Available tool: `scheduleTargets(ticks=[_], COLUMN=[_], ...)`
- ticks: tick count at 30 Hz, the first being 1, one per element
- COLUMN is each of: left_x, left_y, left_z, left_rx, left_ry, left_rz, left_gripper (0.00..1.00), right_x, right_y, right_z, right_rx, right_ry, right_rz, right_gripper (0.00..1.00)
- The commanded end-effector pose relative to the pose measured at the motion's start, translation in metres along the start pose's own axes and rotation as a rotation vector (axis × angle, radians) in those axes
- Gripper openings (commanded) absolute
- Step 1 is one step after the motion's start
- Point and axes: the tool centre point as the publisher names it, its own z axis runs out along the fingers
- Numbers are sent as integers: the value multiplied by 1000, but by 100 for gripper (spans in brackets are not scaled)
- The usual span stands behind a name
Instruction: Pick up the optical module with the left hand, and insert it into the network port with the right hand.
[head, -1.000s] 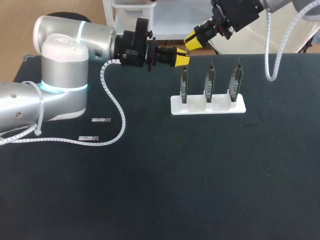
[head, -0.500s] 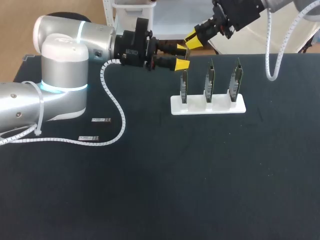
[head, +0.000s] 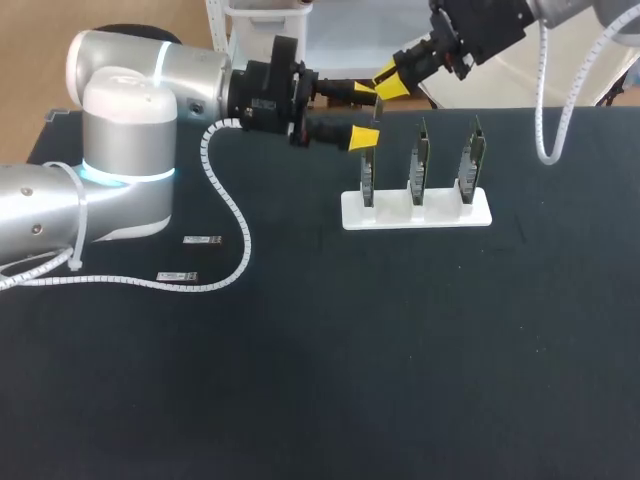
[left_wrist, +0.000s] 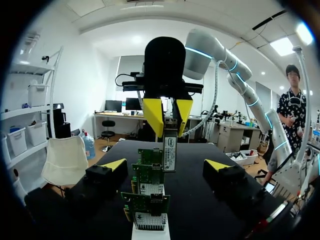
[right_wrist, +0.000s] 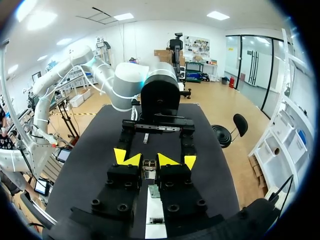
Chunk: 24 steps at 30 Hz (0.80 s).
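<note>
Pinching the module (left_wrist: 170, 152), the right gripper (left_wrist: 168, 120) could tilt it and jam at the port (left_wrist: 146, 219) beneath its jaws, or clip the left gripper (head: 362, 115), jaws spread either side.

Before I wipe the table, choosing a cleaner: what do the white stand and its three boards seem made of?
The white stand looks like plastic: smooth, evenly white, matte. The circuit boards look like green fibreglass laminate with small mounted components.
</note>
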Motion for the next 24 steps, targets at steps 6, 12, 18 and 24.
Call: scheduleTargets(ticks=[6,12,18,24], left_x=[-14,-2,16,33], left_y=[-6,-15,-28,-34], left_z=[-16,-33,-39,-41], left_rx=[-40,-54,-62,-96], left_ry=[110,214,240,302], left_rz=[67,37,-35,-87], left_gripper=[100,100,100,100], right_x=[3,3,2,0], right_y=[5,5,4,4], right_z=[-2,-3,-2,0], right_rx=[6,3,2,-1], right_ry=[-1,4,12,8], right_rz=[-2,-5,-11,-10], right_gripper=[0,0,0,0])
